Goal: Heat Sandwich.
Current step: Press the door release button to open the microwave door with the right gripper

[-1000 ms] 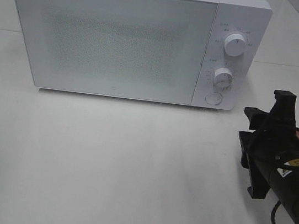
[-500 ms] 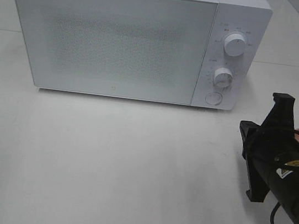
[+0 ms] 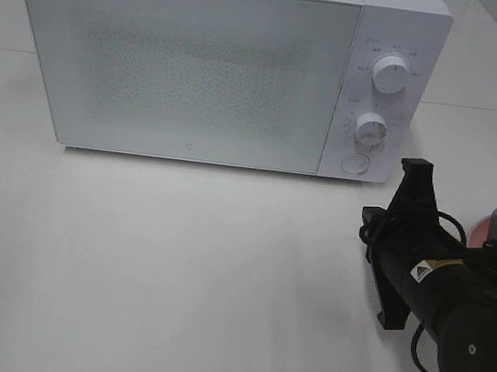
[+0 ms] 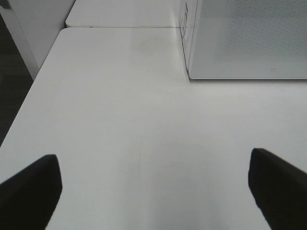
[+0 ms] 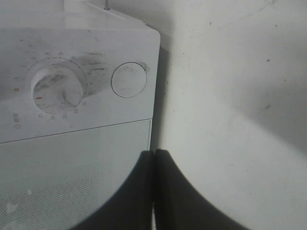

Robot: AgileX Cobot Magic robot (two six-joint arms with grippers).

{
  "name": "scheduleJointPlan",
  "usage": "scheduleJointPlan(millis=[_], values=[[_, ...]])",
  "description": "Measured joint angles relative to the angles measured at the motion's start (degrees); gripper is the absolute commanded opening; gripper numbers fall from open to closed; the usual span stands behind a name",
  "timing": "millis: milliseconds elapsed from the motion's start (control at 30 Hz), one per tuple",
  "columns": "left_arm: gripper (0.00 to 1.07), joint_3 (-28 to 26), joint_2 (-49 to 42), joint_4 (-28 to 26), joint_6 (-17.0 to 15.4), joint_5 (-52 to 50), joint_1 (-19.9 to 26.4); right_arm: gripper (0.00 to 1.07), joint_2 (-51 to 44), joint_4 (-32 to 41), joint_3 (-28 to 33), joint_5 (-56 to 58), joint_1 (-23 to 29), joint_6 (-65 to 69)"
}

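The white microwave stands at the back of the table with its door closed. My right gripper hangs in front of its lower right corner, rolled on its side, a short way from the control panel. In the right wrist view its fingers are pressed together with nothing between them, below the round button. The sandwich is hidden behind the right arm. The left gripper stands open over bare table, left of the microwave.
The control panel carries an upper dial, a lower dial and the round button. A sliver of a pink plate shows behind the right arm. The table's left edge drops off beside the left gripper.
The right arm has swung left toward the microwave's control panel, covering more of the pink plate. Its jaws have gone from apart to shut. The left arm's earlier state is not shown.
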Motion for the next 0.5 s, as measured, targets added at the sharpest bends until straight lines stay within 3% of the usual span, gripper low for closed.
scheduleJointPlan(millis=[500], values=[[1.00,0.0,0.0,0.0,0.0,0.0,0.0,0.00,2.9,-9.9,-9.8,8.9,-9.6,0.2]])
